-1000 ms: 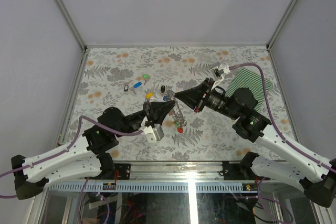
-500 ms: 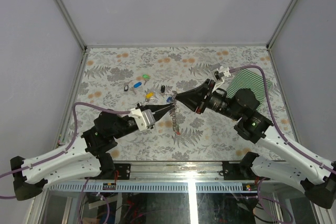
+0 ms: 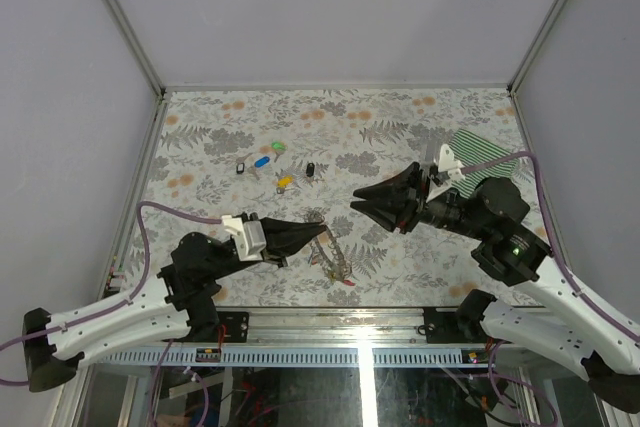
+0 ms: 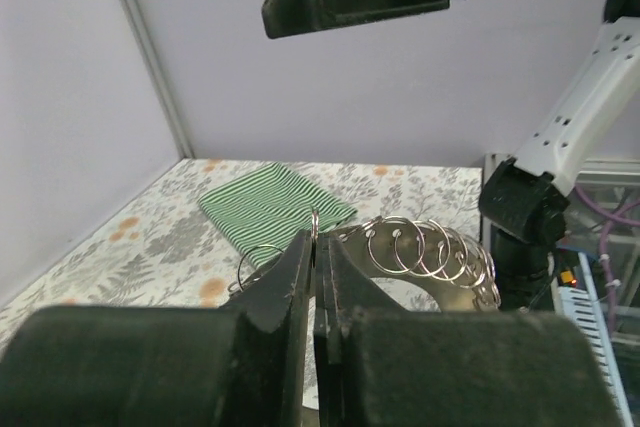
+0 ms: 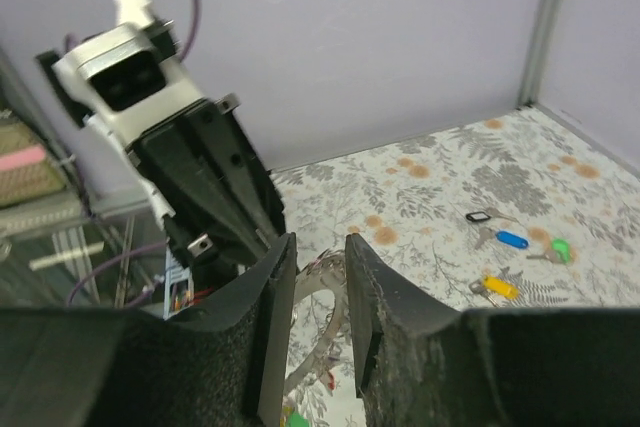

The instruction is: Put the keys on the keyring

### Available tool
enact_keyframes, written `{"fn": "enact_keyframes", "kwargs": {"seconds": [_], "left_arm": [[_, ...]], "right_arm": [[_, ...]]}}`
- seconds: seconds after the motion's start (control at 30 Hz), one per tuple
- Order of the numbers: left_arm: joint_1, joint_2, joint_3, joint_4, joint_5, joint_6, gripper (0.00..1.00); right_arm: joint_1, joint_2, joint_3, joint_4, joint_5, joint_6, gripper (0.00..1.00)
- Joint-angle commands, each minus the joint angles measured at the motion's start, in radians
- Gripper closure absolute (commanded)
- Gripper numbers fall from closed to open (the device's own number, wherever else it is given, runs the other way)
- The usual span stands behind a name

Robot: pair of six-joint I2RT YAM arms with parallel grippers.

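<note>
Left wrist: left gripper [image 4: 314,239] pinched shut, seemingly on the keyring [image 4: 405,285]; right gripper [image 5: 318,247] jaws slightly apart, holding nothing.

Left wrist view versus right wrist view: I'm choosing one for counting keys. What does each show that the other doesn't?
Only the left wrist view shows the green striped cloth and the small split rings strung on the keyring. Only the right wrist view shows the blue key, green key and yellow key lying loose on the floral table. Both show the keyring and the floral table.
</note>
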Motion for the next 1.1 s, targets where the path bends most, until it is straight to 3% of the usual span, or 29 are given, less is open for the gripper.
{"fn": "enact_keyframes", "kwargs": {"seconds": [0.0, 0.4, 1.07], "left_arm": [[-0.006, -0.039, -0.045, 0.284, 0.083, -0.076, 1.0], [-0.006, -0.028, -0.085, 0.411, 0.182, -0.099, 1.0], [-0.006, -0.013, -0.061, 0.38, 0.185, -0.101, 1.0]], "right_arm": [[0.006, -0.026, 0.001, 0.017, -0.236, -0.145, 0.68], [0.005, 0.025, -0.04, 0.129, -0.452, -0.157, 0.71], [0.016, 0.112, -0.067, 0.218, -0.492, -0.125, 0.72]]}}
